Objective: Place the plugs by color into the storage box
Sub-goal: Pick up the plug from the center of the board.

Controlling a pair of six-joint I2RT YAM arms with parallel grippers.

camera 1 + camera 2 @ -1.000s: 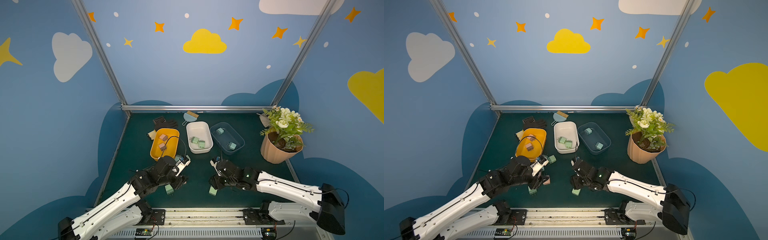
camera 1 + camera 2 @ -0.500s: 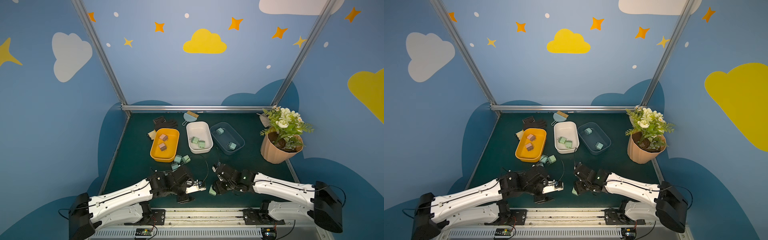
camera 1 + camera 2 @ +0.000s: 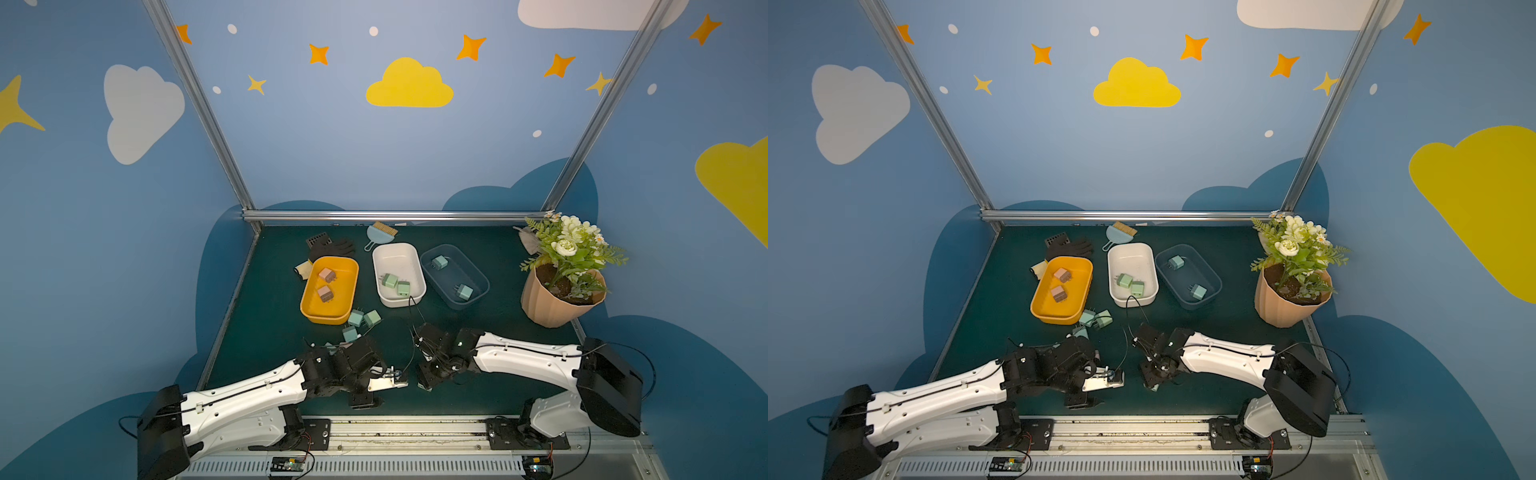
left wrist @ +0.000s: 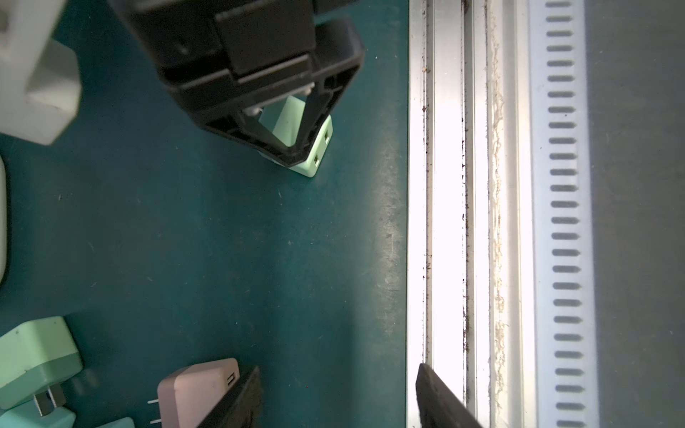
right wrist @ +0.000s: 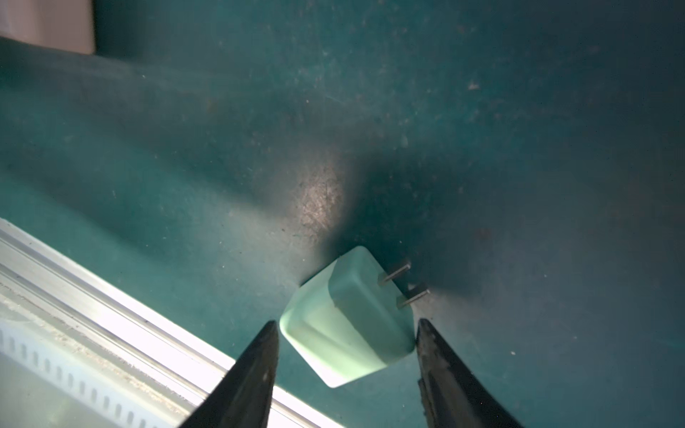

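Near the front edge of the scuffed dark green table mat [image 5: 482, 111], the mint green, rounded cube-shaped plastic plug [image 5: 356, 315] lies on its side. Its two flat metal prongs point away from the aluminium rail [image 5: 111, 318]. The right gripper [image 5: 346, 323] stands over it with one black tapered finger close at each side of the smooth shell; whether they press it I cannot tell. I think this straddle is chosen to take the flat sides and leave the prongs free.

The left gripper [image 4: 338, 367] has its fingers spread with only bare mat between them. A dusty pink plug [image 4: 196, 389] lies just outside one finger and is probably its target.

Further back stand three trays:
- The yellow oval plastic tray [image 3: 324, 319] has two pink plugs.
- The white tray [image 3: 386, 301] has two green ones, and I judge the mint plug belongs there.
- The dark blue tray [image 3: 457, 306] is beside it.
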